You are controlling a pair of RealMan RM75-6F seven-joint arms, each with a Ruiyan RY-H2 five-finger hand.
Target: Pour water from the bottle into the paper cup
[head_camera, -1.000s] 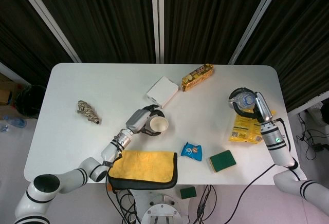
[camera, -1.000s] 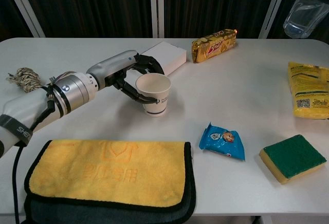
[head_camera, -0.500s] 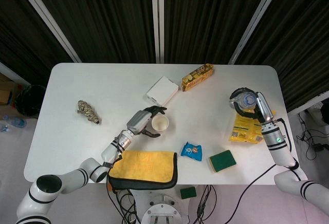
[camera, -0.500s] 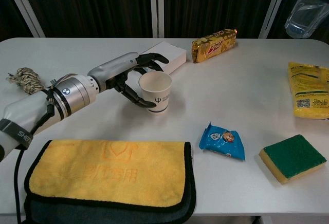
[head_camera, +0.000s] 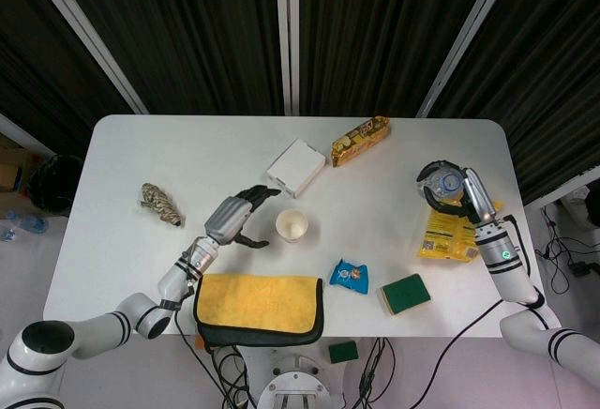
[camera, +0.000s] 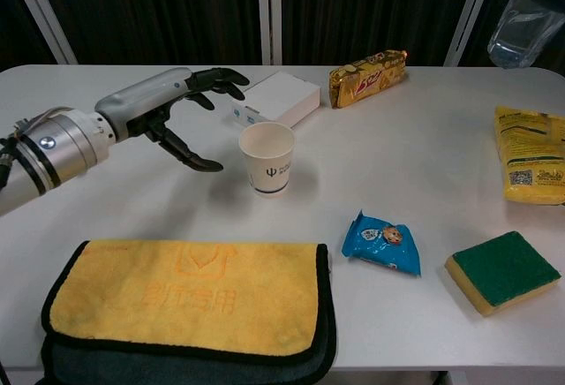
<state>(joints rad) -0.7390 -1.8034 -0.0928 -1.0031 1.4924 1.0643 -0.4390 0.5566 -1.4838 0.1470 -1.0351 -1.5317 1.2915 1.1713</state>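
Now | paper cup point(camera: 267, 158) upright mid-table, free | left hand point(camera: 173, 107) just beside cup, fingers spread, empty | right hand point(head_camera: 461, 199) grips bottle point(head_camera: 442, 182) aloft, well right of cup | bring bottle over cup rim, tip slow, w/o knocking cup

matt paper cup point(camera: 267, 159), clear plastic bottle point(camera: 526, 18)

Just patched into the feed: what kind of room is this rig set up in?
Probably a lab or test bay, not a home: a plain white table with dark curtains behind it, loose cables on the floor, and assorted props such as a sponge and a snack pack.
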